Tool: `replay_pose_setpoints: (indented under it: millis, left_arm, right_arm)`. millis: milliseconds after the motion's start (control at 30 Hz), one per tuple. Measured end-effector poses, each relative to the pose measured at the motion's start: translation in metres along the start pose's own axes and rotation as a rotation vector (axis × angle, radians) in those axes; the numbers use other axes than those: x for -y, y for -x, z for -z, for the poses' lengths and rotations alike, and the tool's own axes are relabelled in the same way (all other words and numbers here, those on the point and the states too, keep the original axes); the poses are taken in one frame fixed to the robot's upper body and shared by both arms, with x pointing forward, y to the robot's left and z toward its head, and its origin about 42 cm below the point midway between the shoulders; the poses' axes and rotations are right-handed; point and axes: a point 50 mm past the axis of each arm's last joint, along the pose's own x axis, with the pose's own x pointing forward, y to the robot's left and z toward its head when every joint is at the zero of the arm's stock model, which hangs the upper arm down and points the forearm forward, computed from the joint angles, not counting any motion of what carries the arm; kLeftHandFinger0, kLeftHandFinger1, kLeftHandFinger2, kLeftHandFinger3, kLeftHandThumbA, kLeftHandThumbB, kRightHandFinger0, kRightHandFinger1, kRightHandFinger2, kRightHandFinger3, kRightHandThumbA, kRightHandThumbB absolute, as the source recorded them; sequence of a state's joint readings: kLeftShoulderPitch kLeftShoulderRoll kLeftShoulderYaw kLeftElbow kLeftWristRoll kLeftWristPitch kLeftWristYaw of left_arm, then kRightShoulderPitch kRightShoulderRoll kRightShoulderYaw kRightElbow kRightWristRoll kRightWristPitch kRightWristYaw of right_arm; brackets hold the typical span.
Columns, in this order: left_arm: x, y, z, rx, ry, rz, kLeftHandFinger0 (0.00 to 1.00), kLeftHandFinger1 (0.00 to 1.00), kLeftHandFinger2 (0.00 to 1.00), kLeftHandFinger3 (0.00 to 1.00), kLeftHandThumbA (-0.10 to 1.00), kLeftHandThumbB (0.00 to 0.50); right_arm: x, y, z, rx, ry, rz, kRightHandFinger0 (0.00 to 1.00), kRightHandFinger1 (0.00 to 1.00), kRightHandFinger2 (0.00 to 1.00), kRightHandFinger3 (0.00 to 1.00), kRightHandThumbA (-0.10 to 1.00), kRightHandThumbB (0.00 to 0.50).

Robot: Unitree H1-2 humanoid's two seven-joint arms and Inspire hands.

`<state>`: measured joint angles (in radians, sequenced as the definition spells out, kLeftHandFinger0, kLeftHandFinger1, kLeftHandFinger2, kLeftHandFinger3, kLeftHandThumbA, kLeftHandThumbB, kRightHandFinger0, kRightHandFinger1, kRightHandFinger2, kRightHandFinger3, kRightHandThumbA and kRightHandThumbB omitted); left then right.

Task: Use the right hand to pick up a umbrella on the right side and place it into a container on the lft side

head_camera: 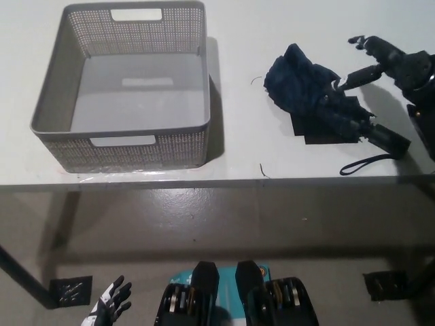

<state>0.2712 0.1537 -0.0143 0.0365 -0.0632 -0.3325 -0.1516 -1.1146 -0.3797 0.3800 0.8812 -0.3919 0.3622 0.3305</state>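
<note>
The black right hand (380,60) hovers with fingers (357,76) spread and empty, poised to grasp the folded navy fabric umbrella (323,105) lying just beneath them on the white table (245,146), well apart from the grey perforated plastic basket (126,146).

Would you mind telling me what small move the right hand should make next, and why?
Probably lower and close around the umbrella: the right hand hovers open at its far right side, not yet gripping, and the container is empty. The left hand rests low.
</note>
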Motion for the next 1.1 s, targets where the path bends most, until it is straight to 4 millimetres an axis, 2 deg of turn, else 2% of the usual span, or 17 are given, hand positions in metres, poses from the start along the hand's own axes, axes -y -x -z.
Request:
replay_pose_setpoints:
  millis: [100,300,400,533,667,733,767,800,833,867,900,933,967,1000,1033,1067,1100]
  left_arm:
    - [0.001,0.001,0.000,-0.002,-0.001,0.003,1.00,1.00,1.00,1.00,1.00,0.036]
    - [0.003,0.001,0.000,0.000,-0.006,0.010,1.00,1.00,1.00,1.00,1.00,0.026]
    - [0.004,0.001,-0.002,0.006,-0.008,0.013,1.00,1.00,1.00,1.00,1.00,0.034]
    - [0.005,0.004,-0.002,0.003,-0.006,0.011,1.00,1.00,1.00,1.00,1.00,0.024]
    - [0.004,0.005,-0.002,0.002,-0.008,0.010,1.00,1.00,1.00,1.00,1.00,0.033]
    - [0.004,0.004,-0.002,0.003,-0.007,0.010,1.00,1.00,1.00,1.00,1.00,0.032]
    - [0.004,0.005,-0.002,0.003,-0.007,0.010,1.00,1.00,1.00,1.00,1.00,0.032]
    - [0.004,0.005,-0.002,0.002,-0.007,0.010,1.00,1.00,1.00,1.00,1.00,0.031]
    - [0.005,0.006,-0.002,0.002,-0.007,0.011,1.00,1.00,1.00,1.00,1.00,0.031]
    - [0.005,0.006,-0.002,0.002,-0.007,0.011,1.00,1.00,1.00,1.00,1.00,0.040]
    - [0.005,0.006,-0.002,0.002,-0.008,0.012,1.00,1.00,1.00,1.00,1.00,0.041]
    - [0.004,0.006,-0.002,0.001,-0.008,0.011,1.00,1.00,1.00,1.00,1.00,0.041]
    - [0.004,0.006,-0.002,0.001,-0.008,0.011,1.00,1.00,1.00,1.00,1.00,0.038]
    - [0.005,0.005,-0.002,0.002,-0.008,0.012,1.00,1.00,1.00,1.00,1.00,0.038]
    - [0.005,0.005,-0.002,0.002,-0.007,0.012,1.00,1.00,1.00,1.00,1.00,0.038]
    - [0.005,0.005,-0.003,0.003,-0.007,0.013,1.00,1.00,1.00,1.00,1.00,0.031]
    - [0.005,0.005,-0.003,0.003,-0.007,0.013,1.00,1.00,1.00,1.00,1.00,0.030]
  right_arm:
    - [-0.009,-0.002,-0.001,-0.008,0.006,-0.013,1.00,1.00,1.00,1.00,1.00,0.470]
    - [-0.033,-0.010,0.012,-0.067,0.000,-0.068,1.00,1.00,1.00,1.00,0.98,0.461]
    - [-0.051,-0.015,0.019,-0.098,0.017,-0.099,1.00,1.00,1.00,1.00,1.00,0.495]
    - [-0.077,-0.021,0.025,-0.129,0.093,-0.124,1.00,1.00,1.00,1.00,0.91,0.469]
    - [-0.090,-0.025,0.031,-0.150,0.174,-0.122,1.00,1.00,1.00,1.00,0.88,0.481]
    - [-0.092,-0.026,0.038,-0.164,0.202,-0.122,1.00,1.00,1.00,1.00,0.80,0.473]
    - [-0.093,-0.026,0.041,-0.168,0.208,-0.120,1.00,1.00,1.00,1.00,0.73,0.457]
    - [-0.093,-0.026,0.044,-0.169,0.209,-0.119,1.00,1.00,1.00,1.00,0.58,0.425]
    - [-0.094,-0.026,0.046,-0.171,0.209,-0.118,1.00,1.00,1.00,1.00,0.36,0.346]
    - [-0.095,-0.026,0.048,-0.168,0.207,-0.114,0.49,0.58,0.61,0.86,-0.02,0.181]
    - [-0.098,-0.026,0.051,-0.160,0.202,-0.093,0.06,0.21,0.40,0.86,-0.10,0.257]
    - [-0.099,-0.026,0.051,-0.149,0.197,-0.077,0.01,0.07,0.27,0.65,-0.10,0.220]
    - [-0.100,-0.026,0.051,-0.137,0.195,-0.059,0.00,0.04,0.24,0.36,-0.10,0.141]
    - [-0.101,-0.026,0.052,-0.126,0.193,-0.041,0.00,0.08,0.37,0.42,-0.10,0.132]
    - [-0.102,-0.026,0.053,-0.116,0.190,-0.017,0.00,0.13,0.49,0.53,-0.10,0.137]
    - [-0.102,-0.025,0.055,-0.108,0.185,0.012,0.00,0.22,0.65,0.76,-0.10,0.158]
    - [-0.100,-0.025,0.057,-0.093,0.175,0.058,0.00,0.23,0.66,0.80,-0.10,0.159]
